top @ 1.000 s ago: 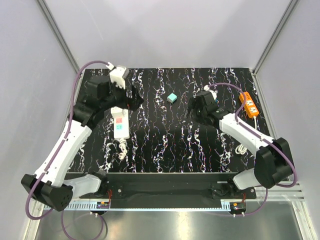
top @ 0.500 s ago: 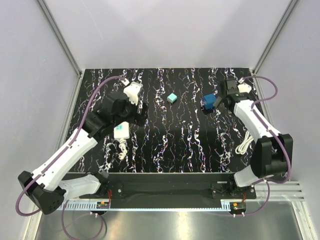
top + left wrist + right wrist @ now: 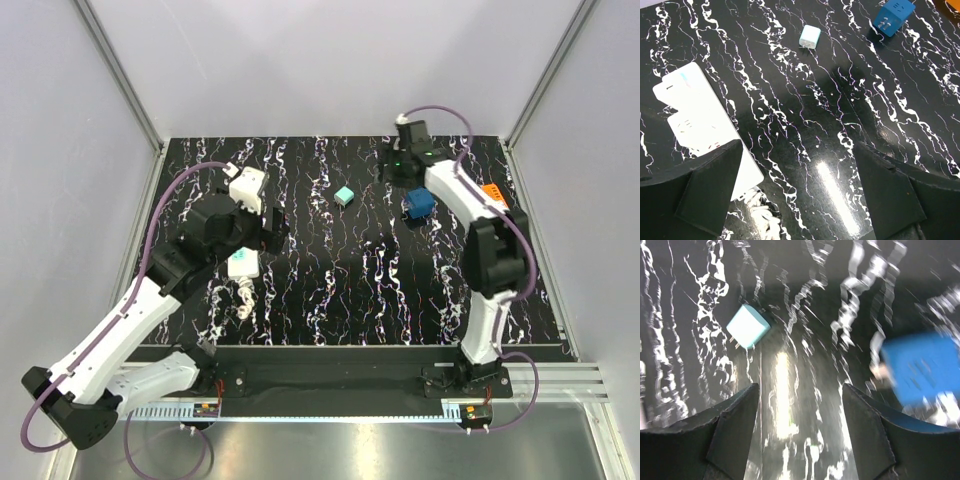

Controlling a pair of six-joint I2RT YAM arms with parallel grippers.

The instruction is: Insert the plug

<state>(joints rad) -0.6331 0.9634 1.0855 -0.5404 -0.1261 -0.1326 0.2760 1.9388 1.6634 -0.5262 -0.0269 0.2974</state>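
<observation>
A small teal plug [image 3: 344, 196] lies on the black marbled table, also in the left wrist view [image 3: 810, 36] and the right wrist view [image 3: 747, 326]. A white power strip [image 3: 240, 262] lies left of centre, partly under my left arm; it shows large in the left wrist view [image 3: 695, 125]. My left gripper [image 3: 272, 226] is open and empty above the strip's right side [image 3: 800, 192]. My right gripper [image 3: 395, 172] is open and empty [image 3: 800, 432], at the far side between the teal plug and a blue cube plug [image 3: 418, 203].
The blue cube plug also shows in the wrist views [image 3: 893, 17] [image 3: 920, 367]. An orange power strip [image 3: 495, 195] lies at the right, partly behind my right arm. A coiled white cable [image 3: 243, 300] lies at the white strip's near end [image 3: 760, 220].
My right arm has swung from the table's middle to the right and then to the far side, uncovering the blue cube plug. My left gripper has moved nearer over the white strip.
</observation>
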